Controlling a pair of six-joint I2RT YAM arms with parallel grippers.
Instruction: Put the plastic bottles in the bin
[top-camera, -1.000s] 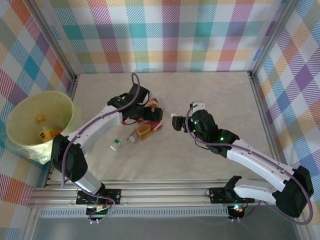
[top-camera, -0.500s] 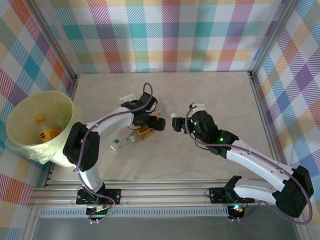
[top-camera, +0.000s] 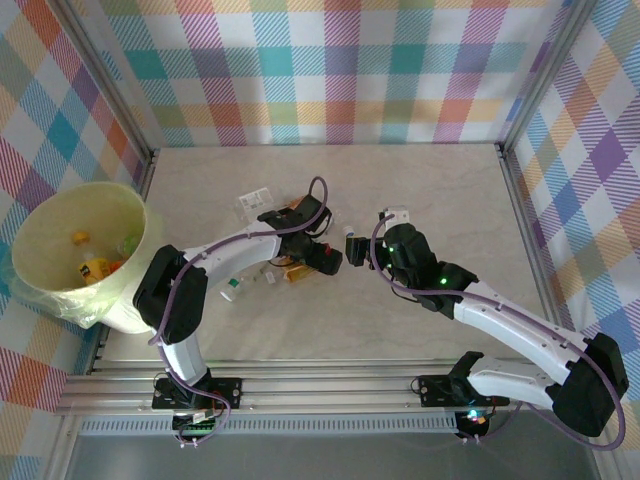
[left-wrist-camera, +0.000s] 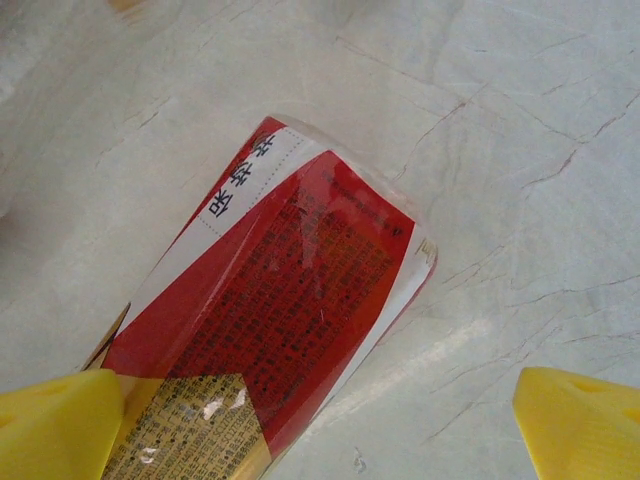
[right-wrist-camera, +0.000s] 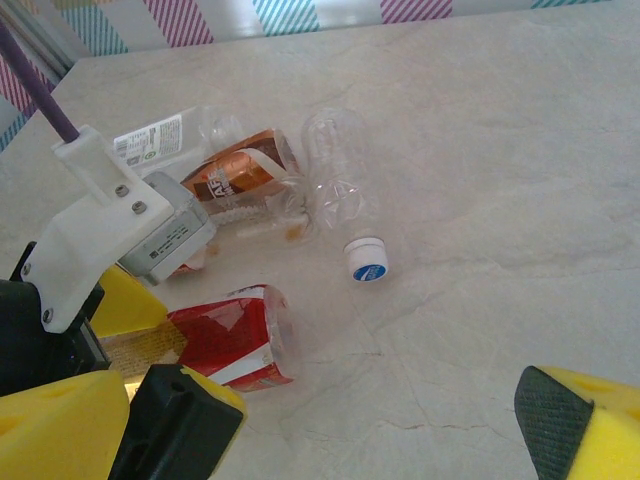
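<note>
Overhead, the bin (top-camera: 128, 205) sits off the left edge of the desk (top-camera: 450, 190), with a few plastic bottles (top-camera: 96, 267) lying in its bottom. The left arm (top-camera: 230, 245) stretches rightward across the middle of the desk, and the left fingers (top-camera: 326, 258) hang over a small cluster of bottles there. The right fingers (top-camera: 352, 246) face them from the right, just beside them. An orange-brown bottle (top-camera: 290, 272) lies on the near side of the left arm's wrist. A green-capped bottle (top-camera: 231, 291) sits further left, and a white-labelled bottle (top-camera: 254, 201) lies on the far side of the arm.

From the left wrist, the left fingers (left-wrist-camera: 55, 425) are spread wide, one yellow tip in each lower corner. A flattened red-labelled bottle (left-wrist-camera: 290, 320) lies on the marbled desk between them. It is closer to the tip on the left of the picture, whose edge overlaps the label; whether they touch I cannot tell. The other tip stands well clear of it.

From the right wrist, the right fingers (right-wrist-camera: 60, 425) are likewise wide apart, with bare desk between them. Ahead and to the left of that picture, the left arm's white and grey wrist housing (right-wrist-camera: 120, 225) hangs beside the red-labelled bottle (right-wrist-camera: 235, 340). Beyond it lie the orange-brown bottle (right-wrist-camera: 240, 178), a clear bottle (right-wrist-camera: 335, 165) with a blue-and-white cap (right-wrist-camera: 368, 260), and the white-labelled bottle (right-wrist-camera: 160, 138).
</note>
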